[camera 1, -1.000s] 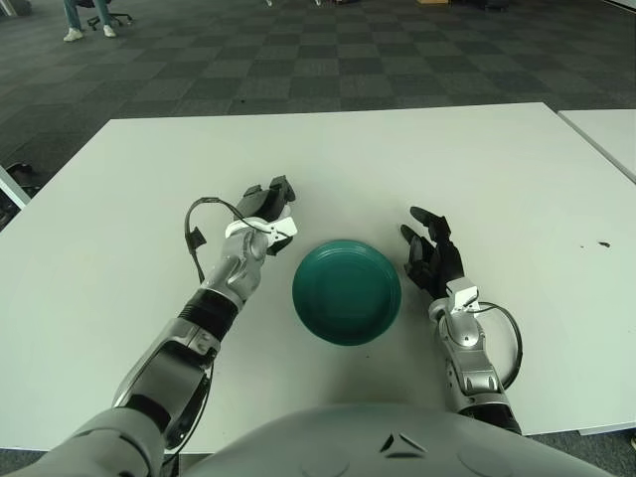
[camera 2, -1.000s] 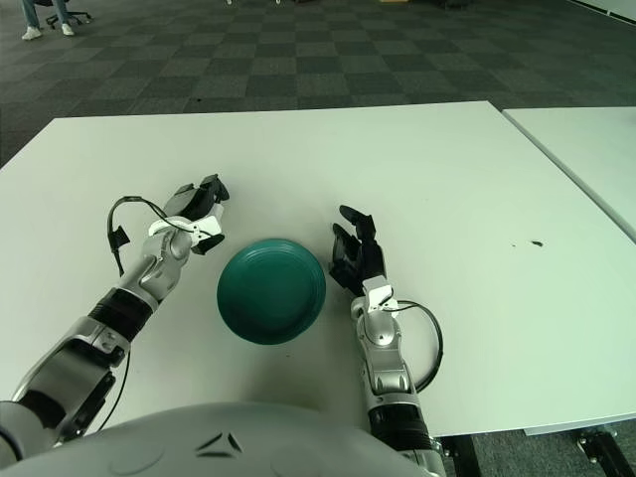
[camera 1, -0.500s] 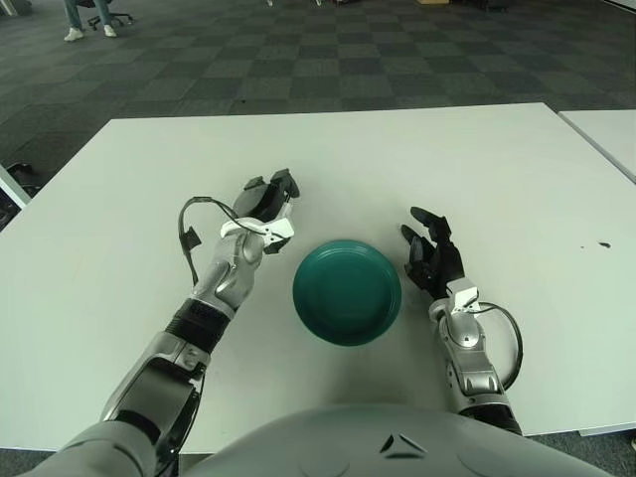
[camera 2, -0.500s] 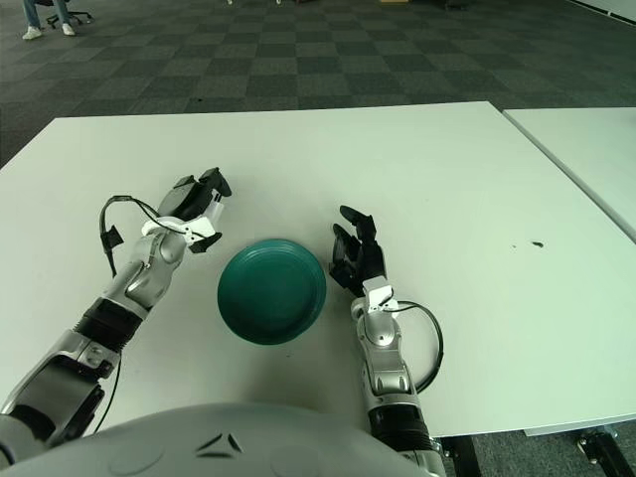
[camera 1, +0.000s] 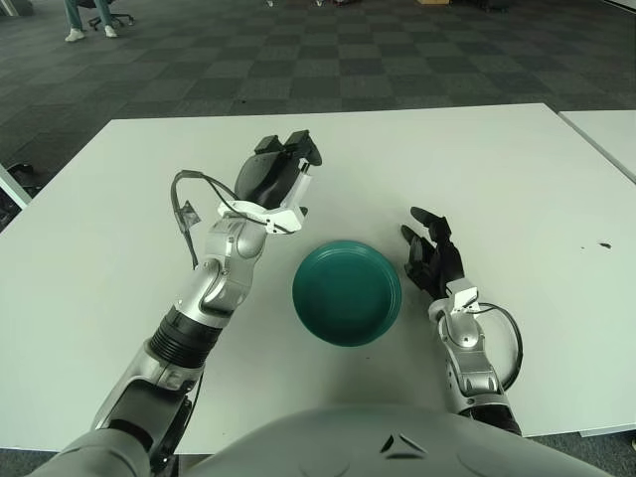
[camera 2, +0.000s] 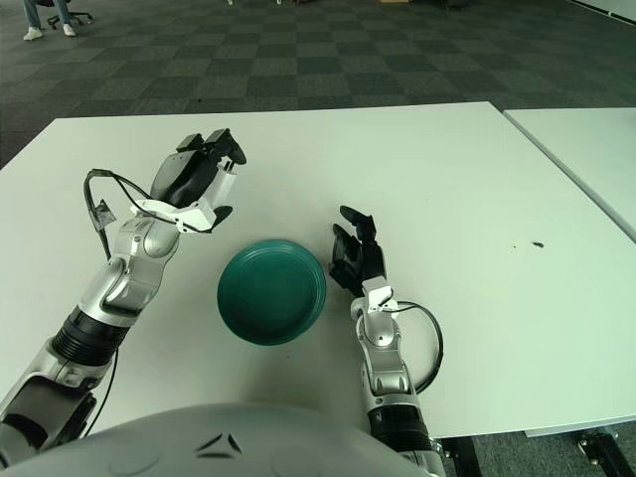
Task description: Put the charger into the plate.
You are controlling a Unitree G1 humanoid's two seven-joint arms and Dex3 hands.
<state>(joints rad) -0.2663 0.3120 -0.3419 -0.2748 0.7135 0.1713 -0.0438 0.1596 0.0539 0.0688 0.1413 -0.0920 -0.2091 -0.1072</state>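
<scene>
A: Setting?
B: White table (camera 1: 517, 169); dark checkered carpet (camera 1: 298, 50) beyond. Green plate (camera 1: 347, 291) sits near the front edge, centre.
A: Left hand?
B: Left hand (camera 1: 275, 177) raised at the plate's 10 o'clock, fingers curled around a small white charger (camera 1: 301, 186), clear of the plate.
A: Right?
B: Right hand (camera 1: 431, 257) at the plate's 3 o'clock, fingers loosely spread, holding nothing.
</scene>
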